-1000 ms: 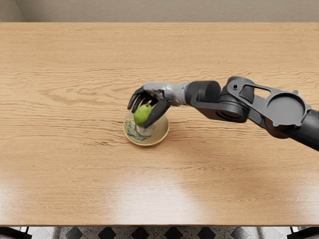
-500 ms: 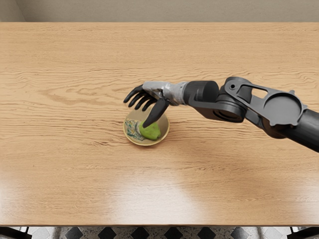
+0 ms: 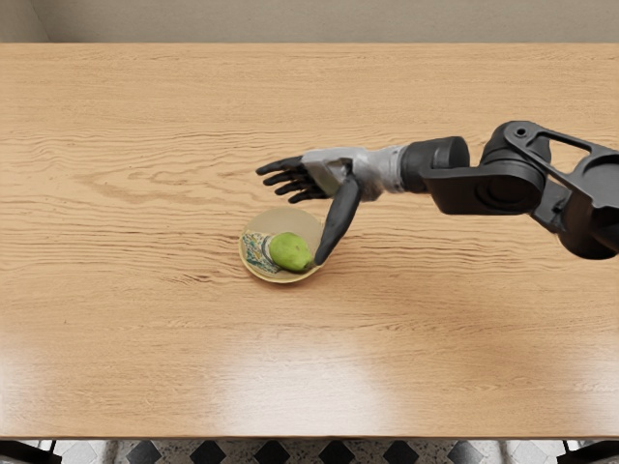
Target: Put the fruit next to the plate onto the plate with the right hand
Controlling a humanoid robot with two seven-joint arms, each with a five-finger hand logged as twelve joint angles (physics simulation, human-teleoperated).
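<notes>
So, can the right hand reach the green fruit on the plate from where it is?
Probably yes. The right hand hangs open just beyond the plate, its thumb pointing down beside the fruit, and nothing stands between them.

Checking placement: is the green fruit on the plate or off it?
On the plate: the green fruit lies inside its rim, and the right hand is open, holding nothing.

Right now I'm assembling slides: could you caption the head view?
Green fruit lies on the plate on a wooden table, the right robot hand open above it.
</notes>
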